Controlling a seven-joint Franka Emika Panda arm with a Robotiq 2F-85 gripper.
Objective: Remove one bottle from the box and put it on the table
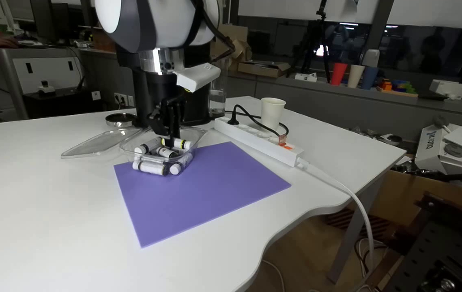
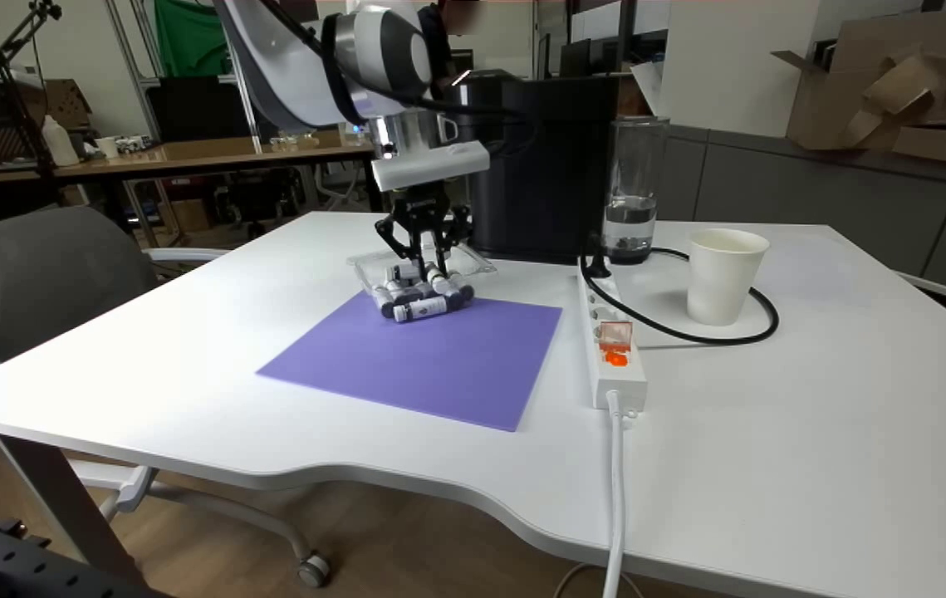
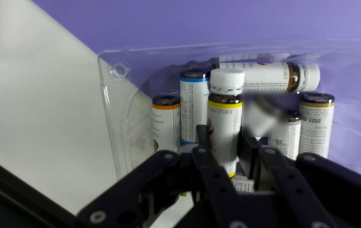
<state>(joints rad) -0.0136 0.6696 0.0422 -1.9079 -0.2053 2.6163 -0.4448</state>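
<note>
A clear plastic box (image 3: 117,133) with several small white-labelled bottles stands partly on the purple mat (image 1: 206,198) and partly on the white table (image 1: 52,202). My gripper (image 3: 222,139) is down inside the box. Its fingers press both sides of one bottle (image 3: 224,123) with a white cap and yellow bands. This bottle lies on top of others and shows in both exterior views (image 1: 180,144) (image 2: 441,281). The gripper also shows in both exterior views (image 1: 170,140) (image 2: 431,264). The fingers hide parts of neighbouring bottles, and a blurred patch covers one in the wrist view.
A clear lid (image 1: 99,142) lies left of the box, near a metal bowl (image 1: 120,119). A white power strip (image 1: 259,142) with a black cable runs on the other side, near a white cup (image 1: 272,113). A glass vessel (image 2: 632,195) stands behind.
</note>
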